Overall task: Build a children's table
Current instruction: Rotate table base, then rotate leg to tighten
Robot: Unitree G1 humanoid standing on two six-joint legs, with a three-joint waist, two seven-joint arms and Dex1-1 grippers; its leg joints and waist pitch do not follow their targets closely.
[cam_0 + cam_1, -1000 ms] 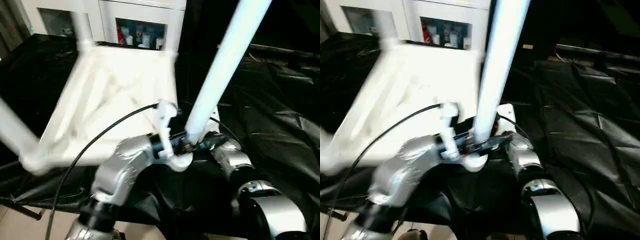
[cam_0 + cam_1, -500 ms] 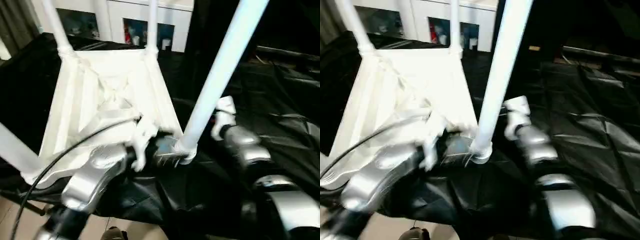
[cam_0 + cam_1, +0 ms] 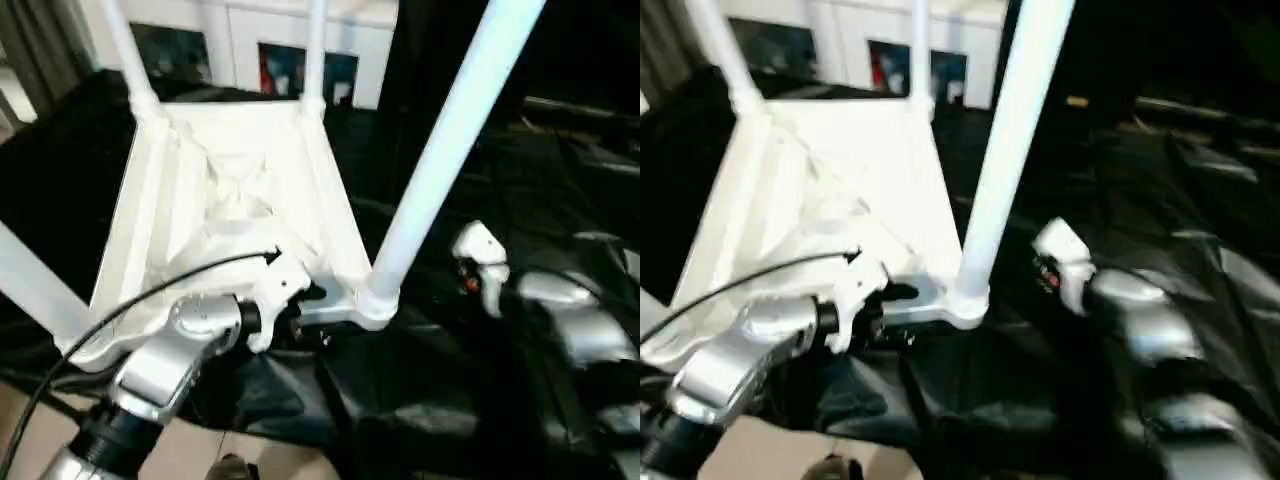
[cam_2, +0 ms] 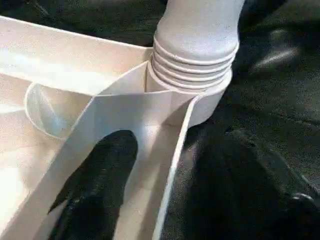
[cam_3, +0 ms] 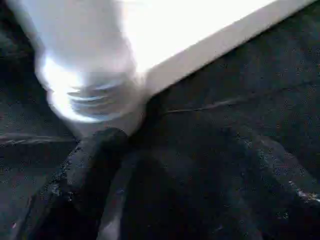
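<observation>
Head views: I see the children's table point(image 3: 230, 200) lying upside down on the black-draped table point(image 3: 560, 200), near its front edge, legs pointing up. The nearest leg point(image 3: 440, 160) rises from the corner socket point(image 3: 372, 300) closest to me; two far legs stand at the back corners in front of a white cabinet point(image 3: 240, 40), and a fourth leg crosses the left margin.

My left pincer point(image 3: 300, 315) sits at the near rim of the upturned top, just beside that corner socket, a black cable arching over its silver forearm. My right pincer point(image 3: 1055, 262) hangs apart from the leg, to its right, over the black cloth; its white housing is what the head views give of it.

Left wrist view: here I can see what the head views hide. One black finger point(image 4: 100, 180) lies inside the rim wall of the top, the other outside it, so the left pincer straddles the rim; whether it is clenched on the rim I cannot tell. The ribbed leg base point(image 4: 195, 45) is seated in the socket just beyond.

Right wrist view: one black finger point(image 5: 92, 160) lies close under the blurred leg base point(image 5: 90, 95), with nothing between the fingers; the right pincer is released.
</observation>
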